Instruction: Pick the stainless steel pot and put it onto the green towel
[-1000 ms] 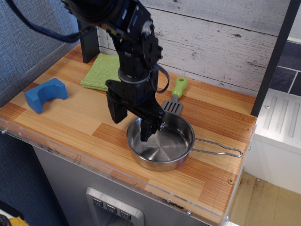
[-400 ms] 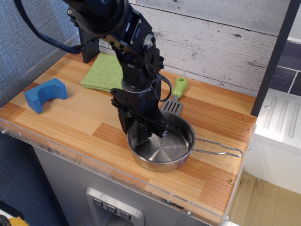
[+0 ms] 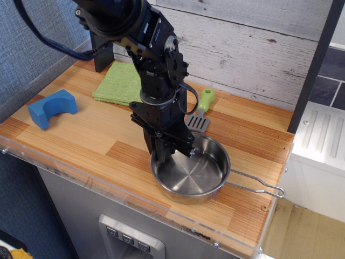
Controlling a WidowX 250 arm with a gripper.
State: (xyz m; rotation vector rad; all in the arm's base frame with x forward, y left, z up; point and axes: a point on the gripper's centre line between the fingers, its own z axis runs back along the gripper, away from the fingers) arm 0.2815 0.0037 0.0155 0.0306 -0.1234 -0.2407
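The stainless steel pot (image 3: 192,176) sits on the wooden counter (image 3: 86,135) near its front right, with the wire loop handle (image 3: 260,189) pointing right. My black gripper (image 3: 162,156) comes down from above onto the pot's left rim. Its fingers are closed together on that rim, one inside the pot and one outside. The green towel (image 3: 116,81) lies flat at the back left of the counter, behind the arm and partly hidden by it.
A green-handled grey slotted spatula (image 3: 200,110) lies just behind the pot. A blue arch-shaped block (image 3: 51,108) sits at the left. A wooden wall runs along the back and a dark post (image 3: 310,65) stands at the right.
The gripper came down with open fingers straddling the pot's left rim, then closed on it. The pot has shifted a little to the right and toward the front edge.
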